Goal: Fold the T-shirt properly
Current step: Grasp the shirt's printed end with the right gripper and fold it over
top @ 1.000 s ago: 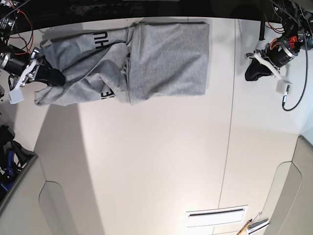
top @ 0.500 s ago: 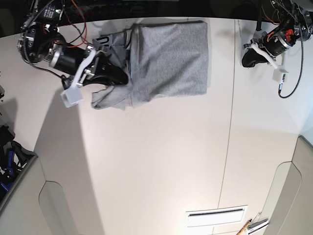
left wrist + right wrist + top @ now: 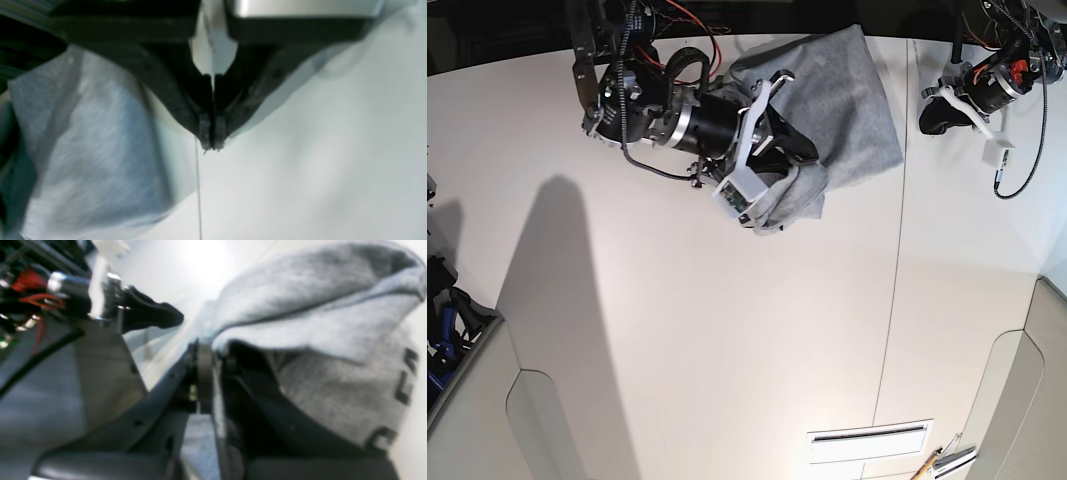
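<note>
The right claw is clenched on a fold of the light heather-grey cotton T-shirt at the white counter's far edge. Lay that fold flat, edges aligned, before releasing. The left claw, pinched shut on nothing, waits beside the cloth.

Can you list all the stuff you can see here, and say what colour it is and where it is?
T-shirt: one, light grey with black letters, bunched at the far edge of the table, partly folded over.
Table: one, white, under everything, with a thin seam line down it.
Slot plate: one, white, near edge of the table.
Right gripper: one, black, shut on the T-shirt, over the table's far middle.
Left gripper: one, black, shut and holding nothing, beside the shirt.
</note>
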{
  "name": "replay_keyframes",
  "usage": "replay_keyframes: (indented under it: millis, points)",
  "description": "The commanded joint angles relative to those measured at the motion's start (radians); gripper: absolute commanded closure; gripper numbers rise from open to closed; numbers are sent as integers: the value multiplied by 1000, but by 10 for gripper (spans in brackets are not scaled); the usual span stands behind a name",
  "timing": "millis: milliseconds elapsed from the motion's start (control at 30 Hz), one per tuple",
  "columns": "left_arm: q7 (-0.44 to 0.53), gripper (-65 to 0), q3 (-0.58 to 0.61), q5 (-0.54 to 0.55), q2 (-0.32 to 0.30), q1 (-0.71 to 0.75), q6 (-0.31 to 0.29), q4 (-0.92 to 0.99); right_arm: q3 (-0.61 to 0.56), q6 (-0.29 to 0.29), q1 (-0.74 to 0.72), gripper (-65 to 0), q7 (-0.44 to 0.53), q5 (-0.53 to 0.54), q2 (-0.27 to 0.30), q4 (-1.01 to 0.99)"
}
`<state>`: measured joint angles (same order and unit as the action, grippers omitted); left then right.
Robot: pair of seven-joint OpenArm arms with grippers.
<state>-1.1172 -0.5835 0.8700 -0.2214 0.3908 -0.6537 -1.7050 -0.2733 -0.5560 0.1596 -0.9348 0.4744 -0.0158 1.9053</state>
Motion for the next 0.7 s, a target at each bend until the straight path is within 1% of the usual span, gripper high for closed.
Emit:
replay_keyframes:
  millis: [0,67,167,467,667]
  points:
    - [1,0,-4,24,-11,3,0,-14,-25,2,-15,0,41,-7,-4,17]
    - [-3,0,-4,30,-11,9,0,-14,-70,15,-21,0,54,-61,-4,17]
    - [-10,0,-4,31,-11,14,0,-14,-118,43,-21,0,68,-105,-4,15]
    - [-10,0,-4,32,-11,14,0,-14,-223,48,-21,0,75,-108,-4,14]
    - [-9,0,-4,31,-8,14,0,-14,-281,47,-21,0,123,-109,-4,-18]
